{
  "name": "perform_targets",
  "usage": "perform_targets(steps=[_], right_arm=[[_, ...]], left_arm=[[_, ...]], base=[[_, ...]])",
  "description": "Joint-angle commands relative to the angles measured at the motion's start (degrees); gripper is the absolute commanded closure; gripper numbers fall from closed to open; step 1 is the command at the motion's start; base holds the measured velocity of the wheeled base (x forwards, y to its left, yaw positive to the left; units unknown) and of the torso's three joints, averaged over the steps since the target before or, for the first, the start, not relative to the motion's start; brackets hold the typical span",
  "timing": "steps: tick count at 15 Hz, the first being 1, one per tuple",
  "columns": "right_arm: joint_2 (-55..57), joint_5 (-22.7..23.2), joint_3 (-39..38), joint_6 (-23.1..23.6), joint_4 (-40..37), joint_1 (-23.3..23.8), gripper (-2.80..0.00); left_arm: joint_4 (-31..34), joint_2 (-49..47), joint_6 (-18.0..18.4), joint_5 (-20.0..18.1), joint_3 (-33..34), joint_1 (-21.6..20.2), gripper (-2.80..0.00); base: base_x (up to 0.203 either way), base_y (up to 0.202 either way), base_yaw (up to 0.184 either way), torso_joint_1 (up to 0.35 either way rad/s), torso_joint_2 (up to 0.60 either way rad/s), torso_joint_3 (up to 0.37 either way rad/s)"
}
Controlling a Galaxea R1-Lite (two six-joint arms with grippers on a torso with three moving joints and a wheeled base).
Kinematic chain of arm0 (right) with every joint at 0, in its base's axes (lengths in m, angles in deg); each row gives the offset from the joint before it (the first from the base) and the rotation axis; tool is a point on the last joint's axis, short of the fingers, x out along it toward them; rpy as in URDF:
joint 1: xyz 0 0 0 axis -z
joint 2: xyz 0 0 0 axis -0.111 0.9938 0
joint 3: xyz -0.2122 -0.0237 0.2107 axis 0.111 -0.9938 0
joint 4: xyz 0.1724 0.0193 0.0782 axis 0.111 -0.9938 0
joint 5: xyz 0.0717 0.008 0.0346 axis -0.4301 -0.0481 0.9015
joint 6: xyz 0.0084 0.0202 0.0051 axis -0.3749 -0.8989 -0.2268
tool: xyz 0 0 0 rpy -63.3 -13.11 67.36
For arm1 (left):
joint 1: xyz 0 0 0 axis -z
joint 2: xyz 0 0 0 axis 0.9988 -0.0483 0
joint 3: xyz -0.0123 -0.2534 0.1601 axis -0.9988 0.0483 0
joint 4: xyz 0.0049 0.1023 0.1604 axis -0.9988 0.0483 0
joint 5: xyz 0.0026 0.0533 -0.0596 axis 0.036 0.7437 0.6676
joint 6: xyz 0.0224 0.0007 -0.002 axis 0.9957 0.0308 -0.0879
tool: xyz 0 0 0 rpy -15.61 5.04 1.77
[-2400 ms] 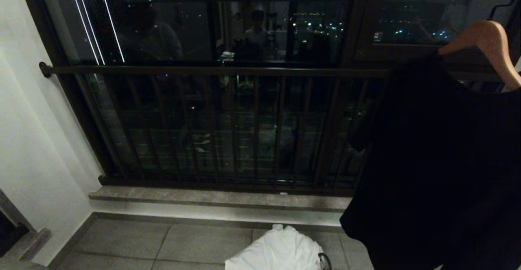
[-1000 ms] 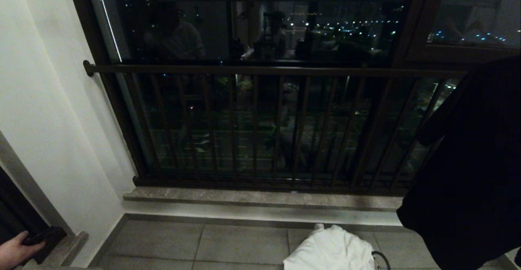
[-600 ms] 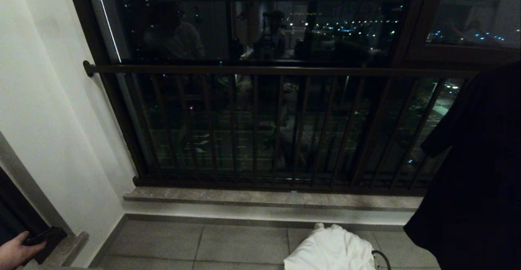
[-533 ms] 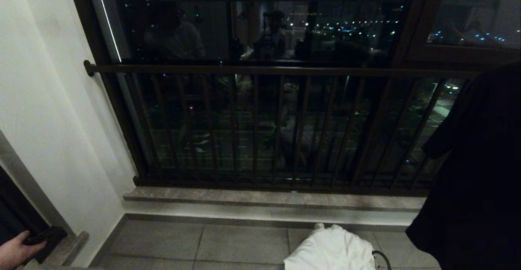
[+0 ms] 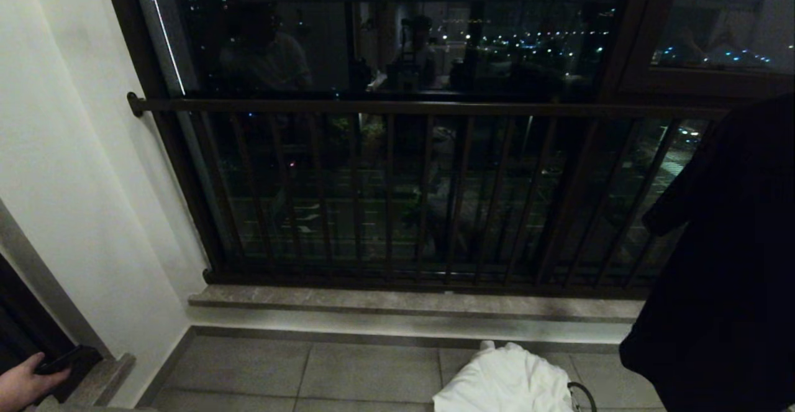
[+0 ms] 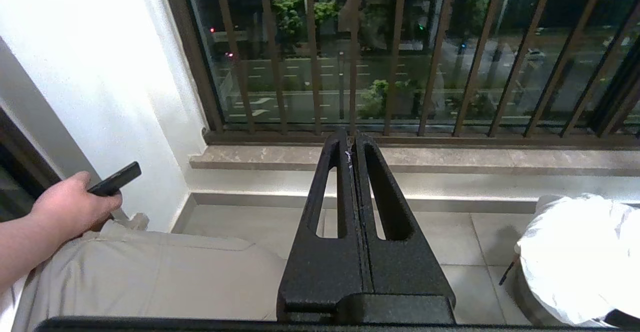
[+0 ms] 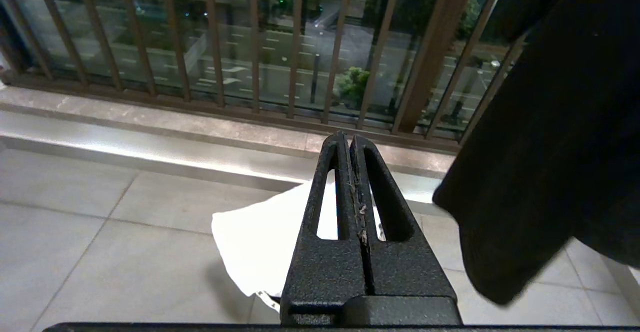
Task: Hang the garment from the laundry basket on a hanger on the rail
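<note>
- Between the oldest frame and the one a second back, the whole head view swung, carrying the black garment (image 5: 726,263) toward 3 o'clock and the wooden hanger out of frame; a camera shift, not a move of the things. Over the last second nothing shifted apart from a slight sway at the garment's hem.
- Dark brown balcony railing (image 5: 428,109) with vertical bars spanned the head view from 9 to 3 o'clock, with night-time window glass behind it and a stone sill (image 5: 410,303) below.
- White wall (image 5: 68,169) filled the 9 o'clock side; grey floor tiles (image 5: 348,371) lay at 6 o'clock.
- Black garment hung down at 3 to 4 o'clock, in front of the railing's right end; what carried it was out of frame.
- White cloth (image 5: 503,381) was heaped at 5 o'clock over the laundry basket, of which only a dark loop handle (image 5: 582,394) showed; cloth lay well clear of both grippers.
- Pale grey rail appeared in no view.
- Person's hand (image 5: 22,382) at 8 o'clock held a dark phone (image 6: 115,179); pale trousers (image 6: 150,272) showed in the left wrist view.
- Left gripper (image 6: 353,139): fingers pressed together, nothing between them, pointing toward the sill.
- Right gripper (image 7: 348,141): fingers likewise pressed together and empty, with the white cloth beyond them and the black garment beside.
</note>
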Motion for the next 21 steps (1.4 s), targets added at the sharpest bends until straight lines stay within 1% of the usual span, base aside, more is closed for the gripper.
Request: perform_targets(steps=[1,21], right_arm=[[0.07,0.03,-0.01,0.05,-0.03,-0.04,0.00],[0.07,0.03,-0.01,0.05,-0.03,0.04,0.00]], left_arm=[[-0.03,-0.02,0.01,-0.03,0.44,0.00,0.00],[-0.03,-0.02,0.01,-0.06,0.44,0.00,0.00]], base=[[0.000,0.000,0.000,0.000,0.00,0.000],[0.000,0.000,0.000,0.000,0.00,0.000]])
